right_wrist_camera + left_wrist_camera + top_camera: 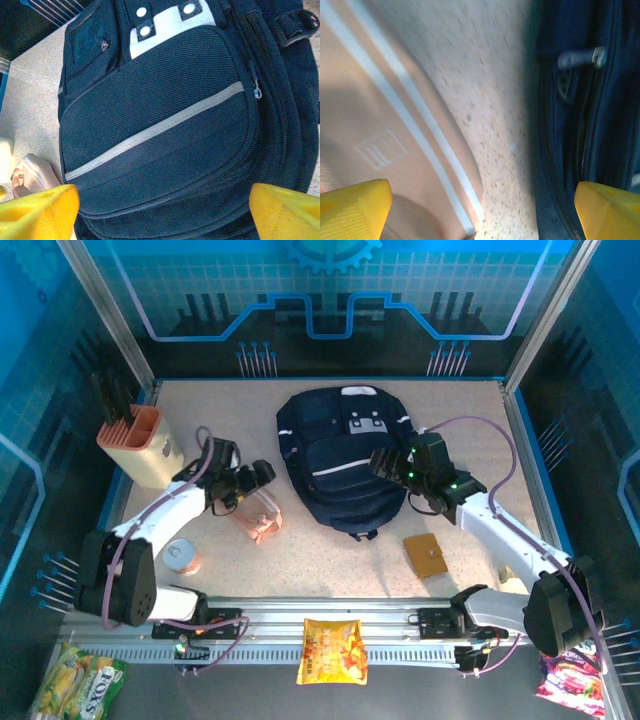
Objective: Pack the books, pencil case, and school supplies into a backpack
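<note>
1. The backpack lies flat on the table, mid-width and toward the far side, front pocket up.
2. My right gripper hangs over the backpack's right edge. In the wrist view its yellow fingers stand spread wide above the front pocket, gripping nothing.
3. My left gripper sits just left of the backpack, fingers spread with nothing pinched. Bare table lies between them.
4. The pink pencil case lies on the table near the backpack's left side, below my left gripper.
5. A tan square piece with a centre stud rests right of the backpack, apart from it.
6. Further out, a peach holder of black tools stands at the far left, and a yellow snack bag lies at the near rail.
</note>
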You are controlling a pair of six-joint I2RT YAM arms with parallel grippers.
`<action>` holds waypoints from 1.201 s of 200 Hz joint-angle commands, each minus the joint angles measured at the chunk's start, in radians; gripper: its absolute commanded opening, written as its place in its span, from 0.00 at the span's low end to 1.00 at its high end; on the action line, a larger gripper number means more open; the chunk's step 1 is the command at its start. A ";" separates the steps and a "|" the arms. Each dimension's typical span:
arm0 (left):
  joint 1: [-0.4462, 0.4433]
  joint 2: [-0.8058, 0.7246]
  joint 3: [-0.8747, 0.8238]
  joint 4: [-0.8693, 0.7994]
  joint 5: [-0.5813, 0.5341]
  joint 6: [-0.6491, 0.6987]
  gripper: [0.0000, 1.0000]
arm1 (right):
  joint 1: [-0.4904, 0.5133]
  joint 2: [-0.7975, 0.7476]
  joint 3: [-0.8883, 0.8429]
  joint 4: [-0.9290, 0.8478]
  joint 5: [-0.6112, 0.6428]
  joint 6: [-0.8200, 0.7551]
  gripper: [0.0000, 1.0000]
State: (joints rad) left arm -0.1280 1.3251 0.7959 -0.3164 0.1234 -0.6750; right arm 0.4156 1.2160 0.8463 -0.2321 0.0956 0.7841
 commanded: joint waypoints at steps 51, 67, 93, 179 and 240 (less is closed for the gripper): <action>0.214 -0.047 -0.152 0.018 -0.047 -0.119 0.84 | 0.023 0.041 0.028 0.037 -0.022 -0.007 0.89; 0.217 0.002 -0.147 0.035 -0.056 -0.102 0.79 | 0.027 0.045 0.028 0.039 -0.022 -0.006 0.89; 0.217 0.077 -0.100 -0.003 -0.096 -0.053 0.76 | 0.033 0.041 0.054 0.038 -0.019 -0.006 0.89; 0.203 0.220 0.020 -0.066 -0.185 0.003 0.64 | 0.048 0.039 0.059 0.036 -0.009 -0.003 0.88; 0.176 0.258 0.052 -0.104 -0.215 0.023 0.35 | 0.050 0.036 0.060 0.034 -0.004 -0.003 0.88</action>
State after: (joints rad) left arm 0.0570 1.5696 0.8242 -0.3752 -0.0723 -0.6704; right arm 0.4519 1.2568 0.8772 -0.2047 0.0753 0.7845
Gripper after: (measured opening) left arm 0.414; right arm 0.882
